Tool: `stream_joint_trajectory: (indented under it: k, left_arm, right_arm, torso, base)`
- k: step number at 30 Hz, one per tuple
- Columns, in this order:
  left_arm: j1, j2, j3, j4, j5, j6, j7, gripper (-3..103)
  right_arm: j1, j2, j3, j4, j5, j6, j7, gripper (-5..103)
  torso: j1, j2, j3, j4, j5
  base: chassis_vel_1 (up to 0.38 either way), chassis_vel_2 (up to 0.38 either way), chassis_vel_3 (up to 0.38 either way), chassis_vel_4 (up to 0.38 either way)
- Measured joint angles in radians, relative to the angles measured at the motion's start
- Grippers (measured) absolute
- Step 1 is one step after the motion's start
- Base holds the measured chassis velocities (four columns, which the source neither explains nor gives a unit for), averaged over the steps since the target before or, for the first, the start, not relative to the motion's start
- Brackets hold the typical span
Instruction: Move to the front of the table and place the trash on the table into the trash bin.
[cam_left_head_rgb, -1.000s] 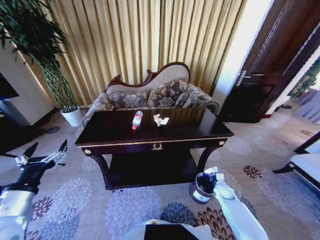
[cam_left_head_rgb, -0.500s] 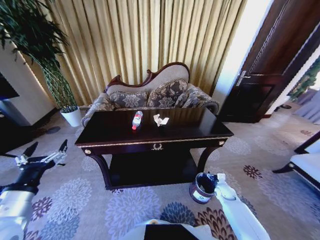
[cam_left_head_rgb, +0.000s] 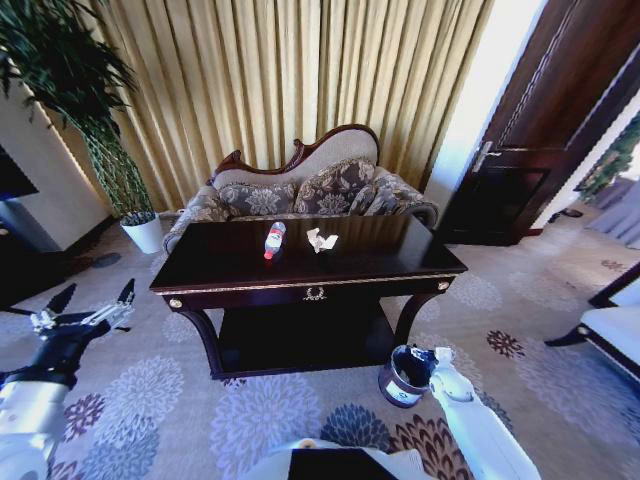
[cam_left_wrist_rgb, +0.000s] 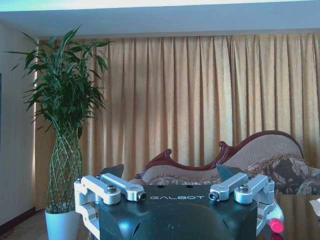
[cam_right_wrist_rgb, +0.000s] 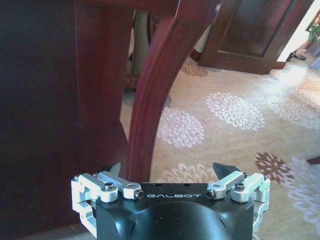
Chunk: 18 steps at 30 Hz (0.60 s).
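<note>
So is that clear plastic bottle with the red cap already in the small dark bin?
No, the clear red-capped bottle lies on the glossy dark-brown table, not in the bin.

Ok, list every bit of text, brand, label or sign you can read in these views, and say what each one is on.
"GALBOT": on the black body of the left gripper, left wrist view.
"GALBOT": on the black body of the right gripper, right wrist view.
Bottle on the table: red and white label, too small to read.
Trash bin: white patch on its side, too small to read.
</note>
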Motion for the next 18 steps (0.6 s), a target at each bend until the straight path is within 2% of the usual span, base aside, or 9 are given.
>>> stream_joint_trajectory:
  k: [3, 4, 8, 9, 13, 14, 18]
  left_arm:
    - [0.001, -0.002, -0.002, 0.0, -0.007, 0.0, -0.002, 100]
    - [0.001, -0.002, -0.002, 0.0, -0.007, 0.0, -0.002, 100]
    - [0.002, -0.001, -0.002, 0.0, -0.011, 0.0, -0.006, 100]
    - [0.002, -0.001, -0.002, 0.0, -0.011, 0.0, -0.006, 100]
    - [0.0, 0.001, 0.002, 0.0, -0.014, 0.002, -0.012, 100]
    - [0.0, 0.001, 0.002, 0.0, -0.014, 0.002, -0.012, 100]
    - [-0.001, -0.006, 0.011, 0.0, -0.013, 0.004, -0.01, 100]
  right_arm:
    - [-0.049, -0.01, 0.028, 0.16, 0.095, -0.015, -0.008, 100]
    - [-0.049, -0.01, 0.028, 0.16, 0.095, -0.015, -0.008, 100]
    - [-0.121, -0.033, 0.078, 0.367, 0.148, 0.01, -0.064, 100]
    - [-0.121, -0.033, 0.078, 0.367, 0.148, 0.01, -0.064, 100]
    - [-0.207, -0.037, 0.117, 0.614, 0.209, 0.018, -0.072, 100]
    - [-0.207, -0.037, 0.117, 0.614, 0.209, 0.018, -0.072, 100]
    - [-0.298, -0.022, 0.115, 0.878, 0.22, 0.005, -0.064, 100]
  torso:
    - [0.0, 0.0, 0.0, 0.0003, -0.0003]
    - [0.0, 0.0, 0.0, 0.0003, -0.0003]
    - [0.0, 0.0, 0.0, -0.0001, -0.0004]
    - [0.0, 0.0, 0.0, -0.0001, -0.0004]
    - [0.0, 0.0, 0.0, -0.0001, -0.0001]
    - [0.0, 0.0, 0.0, -0.0001, -0.0001]
    - [0.0, 0.0, 0.0, 0.0, -0.0003]
  base:
    - [0.0, 0.0, 0.0, 0.0]
    - [0.0, 0.0, 0.0, 0.0]
    - [0.0, 0.0, 0.0, 0.0]
    - [0.0, 0.0, 0.0, 0.0]
    - [0.0, 0.0, 0.0, 0.0]
    - [0.0, 0.0, 0.0, 0.0]
    - [0.0, 0.0, 0.0, 0.0]
